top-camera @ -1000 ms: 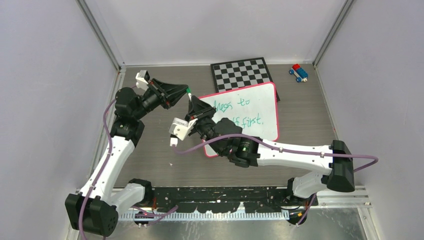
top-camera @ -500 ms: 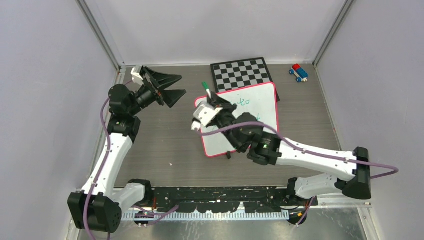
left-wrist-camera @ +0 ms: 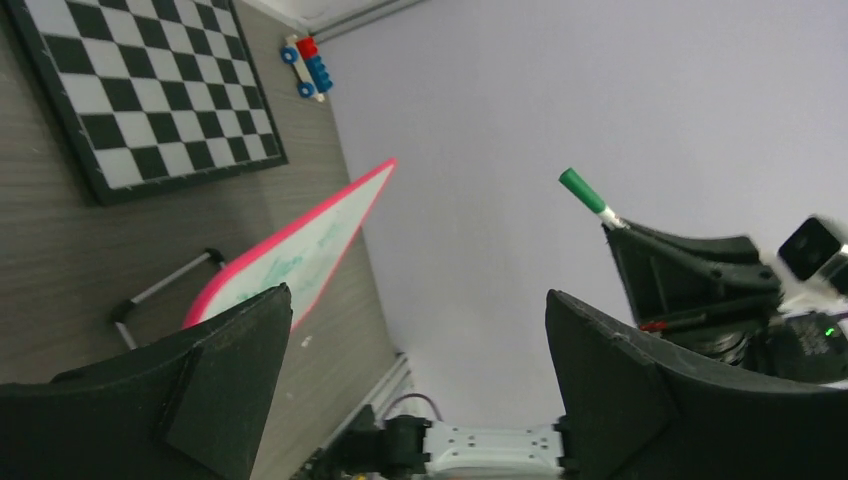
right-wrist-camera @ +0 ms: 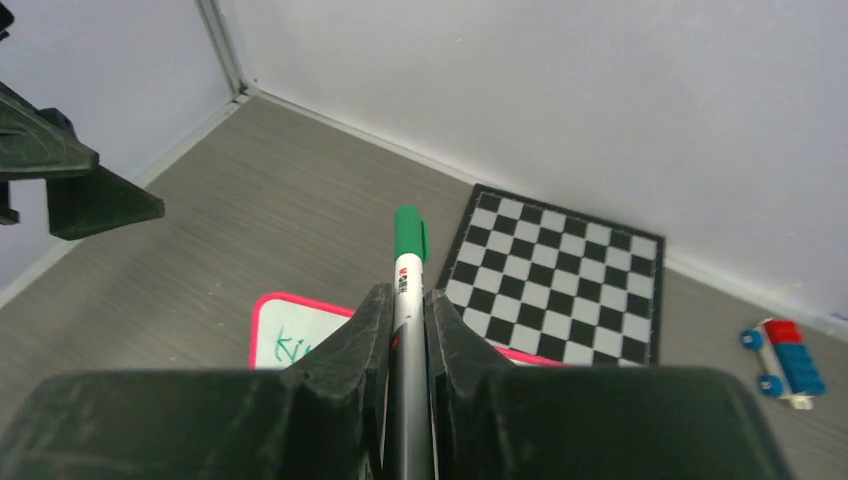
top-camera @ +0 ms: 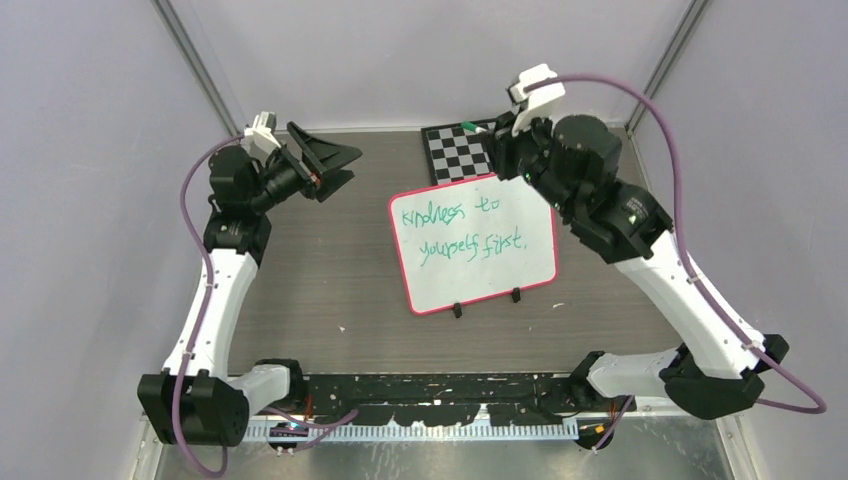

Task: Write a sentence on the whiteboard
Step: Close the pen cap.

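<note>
The whiteboard (top-camera: 500, 275) with its pink-red frame lies in the middle of the table. The sentence (top-camera: 470, 232) runs across it in two green lines. My right gripper (top-camera: 492, 138) hangs above the chequered board at the back, shut on a marker (right-wrist-camera: 408, 275) whose green cap (right-wrist-camera: 408, 232) sticks out past the fingertips. The right wrist view shows the whiteboard's corner (right-wrist-camera: 285, 335) below the right gripper (right-wrist-camera: 407, 300). My left gripper (top-camera: 352, 165) is open and empty, left of the board. In the left wrist view, the left gripper (left-wrist-camera: 415, 335) faces the whiteboard's edge (left-wrist-camera: 300, 250) and the marker (left-wrist-camera: 585, 193).
A black-and-white chequered board (top-camera: 455, 150) lies behind the whiteboard, partly under my right arm. A small red-and-blue toy car (right-wrist-camera: 785, 360) sits at the back right corner. Grey walls with metal posts (top-camera: 200, 80) close in the table.
My left gripper has opened, letting go of the marker's capped end, and drawn back left. My right arm has risen a little and swung to the back right with the marker.
</note>
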Controlling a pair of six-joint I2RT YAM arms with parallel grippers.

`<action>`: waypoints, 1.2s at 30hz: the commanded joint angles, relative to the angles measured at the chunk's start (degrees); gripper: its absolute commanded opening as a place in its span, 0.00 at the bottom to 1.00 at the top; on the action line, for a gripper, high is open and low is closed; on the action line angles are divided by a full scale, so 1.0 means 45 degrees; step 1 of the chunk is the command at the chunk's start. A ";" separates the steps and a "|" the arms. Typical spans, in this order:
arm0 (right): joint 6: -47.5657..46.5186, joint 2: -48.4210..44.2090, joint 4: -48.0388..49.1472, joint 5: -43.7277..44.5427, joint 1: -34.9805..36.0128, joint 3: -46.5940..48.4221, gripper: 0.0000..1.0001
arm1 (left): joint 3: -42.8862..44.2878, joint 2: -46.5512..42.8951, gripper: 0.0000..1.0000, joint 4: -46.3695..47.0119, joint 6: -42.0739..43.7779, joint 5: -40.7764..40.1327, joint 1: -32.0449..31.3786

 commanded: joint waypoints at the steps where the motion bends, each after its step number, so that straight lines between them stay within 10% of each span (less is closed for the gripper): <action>1: 0.3502 0.1190 -0.3062 -0.4952 -0.2010 0.1431 0.00 | 0.1249 0.0432 1.00 -0.1022 0.3069 0.0051 0.0113; 6: 0.5942 0.2235 -0.3571 -1.1333 -0.5345 0.1706 0.00 | 0.1953 0.0643 1.00 -0.1212 0.4784 0.1257 0.0122; 12: 1.0509 0.1580 0.2069 -1.6242 -0.6266 -0.1926 0.00 | 0.1355 0.0333 1.00 -0.0366 0.5581 0.4021 -0.0238; 20: 1.2323 0.0908 0.4293 -1.7435 -0.5676 -0.4298 0.00 | 0.3293 0.0318 1.00 -0.7162 1.2648 0.2815 -0.2546; 27: 1.0331 0.0437 0.2064 -1.7343 -0.4488 -0.4399 0.00 | 0.4901 0.0749 0.97 -1.1243 1.7157 0.1389 -0.4323; 36: 0.9390 0.0264 0.1047 -1.6569 -0.3730 -0.4321 0.00 | 0.5481 0.1251 0.78 -1.2641 1.8918 0.0482 -0.6090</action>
